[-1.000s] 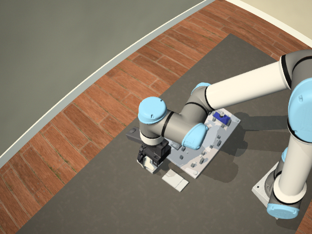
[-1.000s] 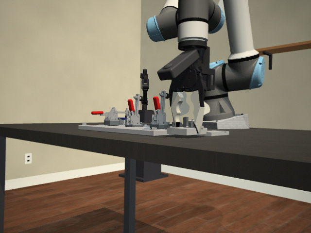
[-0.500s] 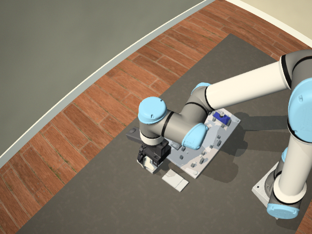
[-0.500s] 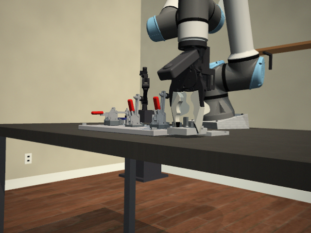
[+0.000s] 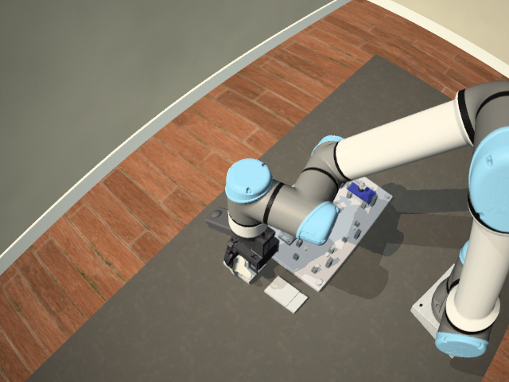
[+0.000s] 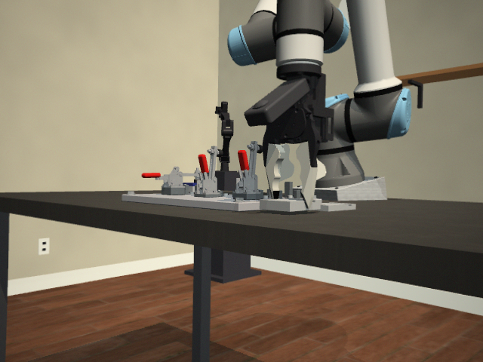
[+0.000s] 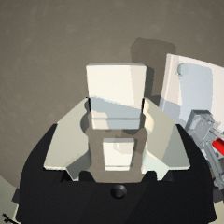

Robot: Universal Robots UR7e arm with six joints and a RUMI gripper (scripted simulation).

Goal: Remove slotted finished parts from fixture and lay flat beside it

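Mostly hidden: my wrist is covering much of the fixture.
Gripper: my gripper is clamping a slotted part, low at the surface, beside the fixture.
Other part: lying flat nearby.
Blue blank: sitting in the fixture.
Room: dark surface is stretching leftward.

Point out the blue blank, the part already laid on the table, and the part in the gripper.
Blue blank [image 5: 360, 191], top view: its upper face.
Laid part [image 5: 285, 294], top view: middle of its flat face.
Held part [image 7: 117, 89], wrist view: its face beyond the fingers.
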